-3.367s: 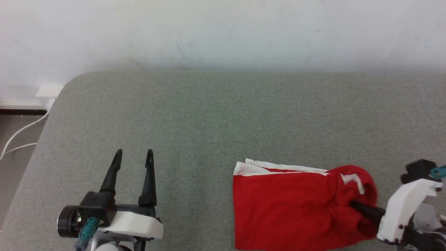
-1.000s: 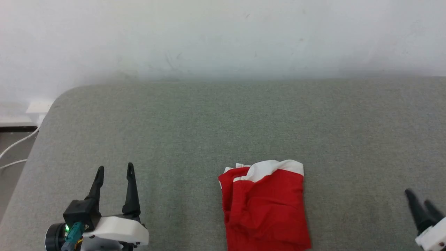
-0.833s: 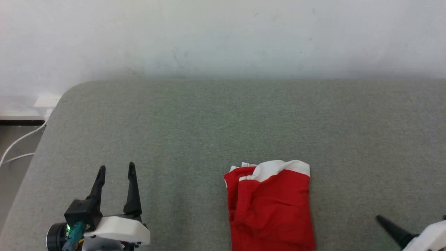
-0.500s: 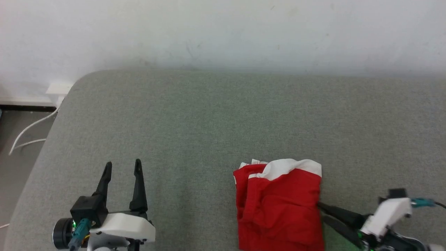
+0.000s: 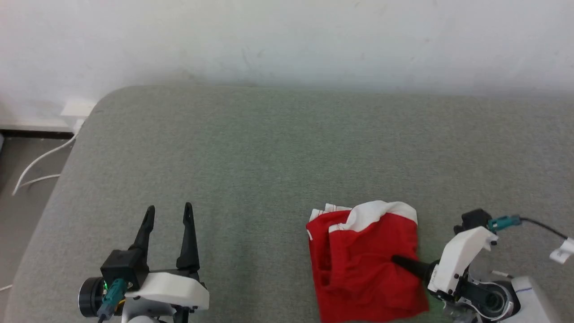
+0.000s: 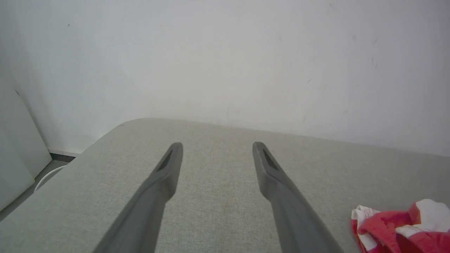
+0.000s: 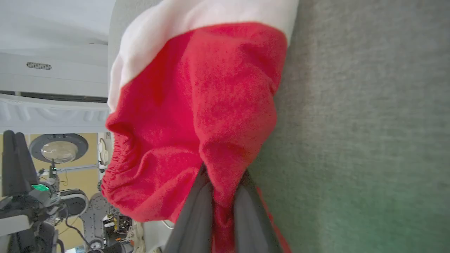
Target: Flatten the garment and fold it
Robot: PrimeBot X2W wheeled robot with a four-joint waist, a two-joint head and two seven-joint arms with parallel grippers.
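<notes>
A: Nearest, at the right: a pinch of red cloth clamped tight in the right gripper [image 5: 395, 260], taken from the right-hand border of the garment [image 5: 358, 269]. Why there?

B: Probably to drag that layer outward. Bunched and doubled over rather than flat, so in need of a pull before any tidy fold.

A: And the whereabouts of the garment?

B: Down on the grey padded surface [image 5: 269, 148], close to the robot and right of centre, with the white stripe [image 5: 381, 210] at the far end.

A: And at the near left?

B: The left gripper [image 5: 169, 207], well apart from the cloth, with fingers spread wide around nothing, aimed away over bare padding. Seemingly parked clear to avoid a snag, ready for the opposite edge.

A: Beyond?

B: Open upholstery up to a rounded far corner, room enough for spreading. Then a plain white wall [image 5: 287, 40], and a white cable [image 5: 45, 154] on the floor at far left.
</notes>
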